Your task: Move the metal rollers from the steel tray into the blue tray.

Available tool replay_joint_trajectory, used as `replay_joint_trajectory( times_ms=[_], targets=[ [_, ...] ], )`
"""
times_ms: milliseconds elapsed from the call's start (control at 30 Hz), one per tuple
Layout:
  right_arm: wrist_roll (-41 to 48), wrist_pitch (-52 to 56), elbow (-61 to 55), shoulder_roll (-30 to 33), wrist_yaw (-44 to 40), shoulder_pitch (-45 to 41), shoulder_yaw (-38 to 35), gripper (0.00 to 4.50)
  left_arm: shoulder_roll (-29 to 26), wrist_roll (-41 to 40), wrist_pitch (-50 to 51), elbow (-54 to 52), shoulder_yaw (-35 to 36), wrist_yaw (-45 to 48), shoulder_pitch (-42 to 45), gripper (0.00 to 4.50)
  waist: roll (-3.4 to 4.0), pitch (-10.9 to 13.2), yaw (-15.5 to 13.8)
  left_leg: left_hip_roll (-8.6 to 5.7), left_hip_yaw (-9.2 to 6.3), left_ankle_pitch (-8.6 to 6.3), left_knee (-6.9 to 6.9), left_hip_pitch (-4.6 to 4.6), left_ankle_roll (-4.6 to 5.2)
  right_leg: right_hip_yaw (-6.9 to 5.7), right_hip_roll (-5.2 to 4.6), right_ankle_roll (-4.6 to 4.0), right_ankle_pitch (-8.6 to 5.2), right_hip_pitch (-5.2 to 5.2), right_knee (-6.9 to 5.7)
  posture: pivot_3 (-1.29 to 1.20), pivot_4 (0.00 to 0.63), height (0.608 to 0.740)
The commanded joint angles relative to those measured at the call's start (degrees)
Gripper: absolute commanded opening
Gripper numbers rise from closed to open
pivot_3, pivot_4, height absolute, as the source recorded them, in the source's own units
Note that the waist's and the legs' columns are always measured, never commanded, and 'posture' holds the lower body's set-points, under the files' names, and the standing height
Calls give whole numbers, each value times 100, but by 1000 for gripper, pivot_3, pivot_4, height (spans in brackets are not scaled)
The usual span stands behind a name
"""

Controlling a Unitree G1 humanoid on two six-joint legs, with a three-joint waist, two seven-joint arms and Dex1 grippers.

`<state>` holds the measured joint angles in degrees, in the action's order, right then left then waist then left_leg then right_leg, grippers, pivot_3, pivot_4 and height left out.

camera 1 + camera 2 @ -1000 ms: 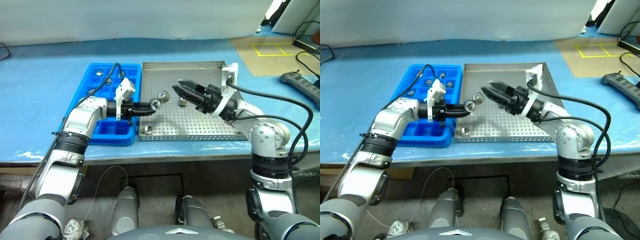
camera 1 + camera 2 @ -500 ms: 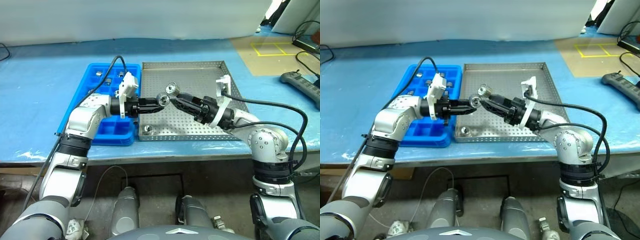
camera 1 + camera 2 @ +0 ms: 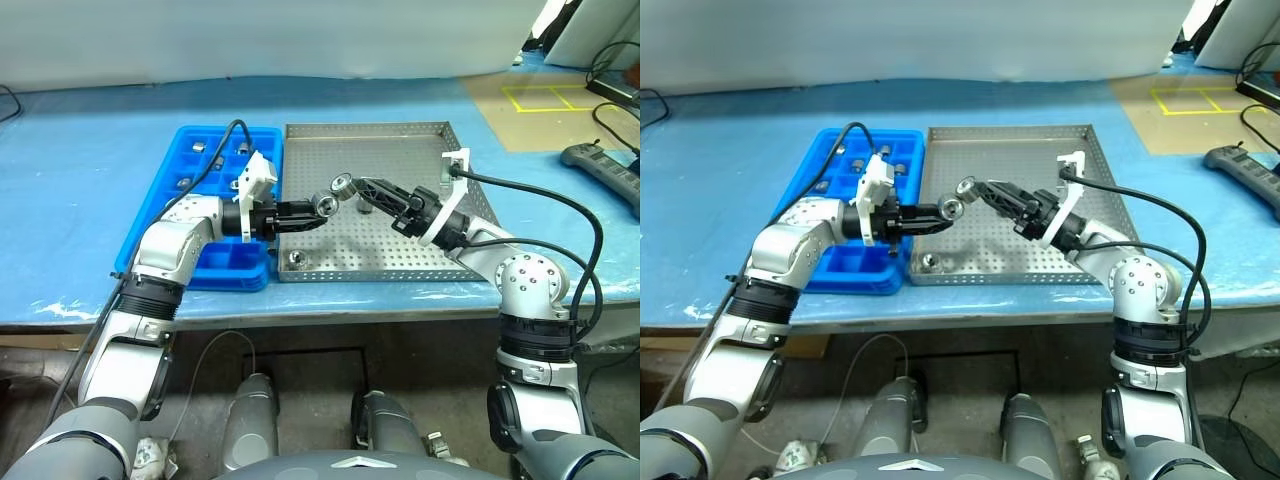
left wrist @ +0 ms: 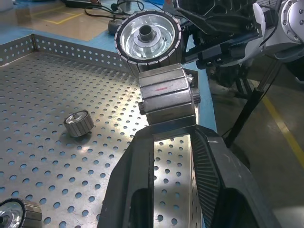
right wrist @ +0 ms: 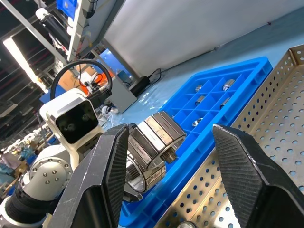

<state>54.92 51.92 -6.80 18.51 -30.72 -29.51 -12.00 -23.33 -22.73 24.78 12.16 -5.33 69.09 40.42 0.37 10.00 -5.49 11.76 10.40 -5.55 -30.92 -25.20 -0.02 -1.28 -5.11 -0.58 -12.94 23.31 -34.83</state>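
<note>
My left gripper [image 3: 315,208] hovers over the steel tray's [image 3: 400,140] left side, shut on a metal roller [image 4: 166,97]. A second roller [image 3: 341,184] sits against the far end of the held one, its holed face [image 4: 148,35] towards the left wrist camera. My right gripper [image 3: 358,190] reaches in from the right, open, with its fingers [image 5: 114,180] on either side of the two rollers [image 5: 152,142]. I cannot tell whether a finger touches them. Another roller [image 3: 294,258] lies near the steel tray's front left corner. The blue tray [image 3: 190,132] on the left holds several rollers [image 3: 199,147].
Both trays stand side by side on a table with a blue cover [image 3: 90,170]. A grey power strip [image 3: 600,165] with cables lies at the right edge. Yellow tape [image 3: 545,97] marks a square on a tan patch at the back right.
My right gripper has come down a little and turned slightly, so its open fingers now flank the rollers at the left gripper. The left gripper has hardly moved.
</note>
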Motion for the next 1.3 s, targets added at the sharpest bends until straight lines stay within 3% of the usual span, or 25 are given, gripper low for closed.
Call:
replay_joint_trajectory(
  times_ms=[33, 267, 367, 467, 867, 967, 1067, 1100, 1133, 1200, 1300],
  targets=[
    [158, 31, -180, -78, 94, -154, -17, 2893, 34, -11, -159, -128, 11, -43, 91, 794, 0, 0, 3, 0, 0, 0, 0, 0, 0, 0, 0, 0, 0, 0, 0, -111, 150, 740],
    [91, 56, -236, -255, 250, -251, 120, 2893, 84, 32, -200, -30, 3, -55, 120, 794, 0, 0, 9, 1, 0, 2, 0, 0, -3, 0, 1, 0, 0, 1, -1, -110, 150, 740],
    [-149, -47, -177, -249, 237, -253, 266, 3448, 101, 38, -193, -66, -2, -86, 94, 794, 0, 0, 4, 1, 0, 2, 0, 0, -3, 0, 1, 0, 0, 1, -2, -110, 150, 740],
    [-342, -43, -32, -234, 333, -293, 337, 4418, 107, 30, -155, -147, -5, -116, 67, 794, 0, 0, 3, 0, -1, 2, 0, 0, -4, 0, 1, 0, 0, 0, -2, -107, 150, 740],
    [-357, -284, 54, -362, 312, -234, 180, 4464, 144, 78, -208, -70, -28, -139, 34, 794, 0, 0, 5, 1, -1, 4, 0, 0, -6, 0, 1, 0, 0, 0, -3, -103, 150, 740],
    [-416, -390, 116, -437, 384, -259, 128, 3909, 148, 85, -198, -84, -36, -144, 24, 794, 0, 0, 5, 1, -1, 4, 0, 0, -6, 0, 1, 0, 0, 0, -4, -104, 150, 740],
    [-585, -420, 124, -406, 419, -258, 224, 2940, 138, 86, -200, -77, -45, -143, 17, 794, 0, 0, 5, 1, -1, 4, -1, 0, -6, -1, 1, 0, 0, 0, -4, -105, 150, 740],
    [-583, -417, 120, -398, 372, -258, 243, 2940, 130, 84, -206, -64, -42, -136, 18, 794, 0, 0, 4, 1, -1, 4, -1, 0, -6, -1, 1, 1, 0, 0, -4, -105, 150, 740],
    [-567, -417, 107, -396, 332, -255, 240, 2509, 121, 83, -217, -45, -38, -125, 20, 794, 0, 0, 4, 1, 0, 4, -1, 0, -6, -1, 1, 0, 0, 0, -4, -105, 150, 740],
    [-577, -420, 110, -387, 303, -257, 223, 2262, 112, 88, -236, -15, -35, -114, 28, 794, 0, 0, 5, 1, -1, 4, -1, 0, -6, -1, 1, 0, 0, 1, -4, -105, 150, 740],
    [-745, -456, 174, -347, 357, -272, 251, 1458, 116, 90, -246, 1, -41, -116, 39, 794, 0, 0, 4, 1, -1, 4, -1, 0, -6, -1, 1, 1, 0, 0, -4, -105, 150, 740]
  ],
)
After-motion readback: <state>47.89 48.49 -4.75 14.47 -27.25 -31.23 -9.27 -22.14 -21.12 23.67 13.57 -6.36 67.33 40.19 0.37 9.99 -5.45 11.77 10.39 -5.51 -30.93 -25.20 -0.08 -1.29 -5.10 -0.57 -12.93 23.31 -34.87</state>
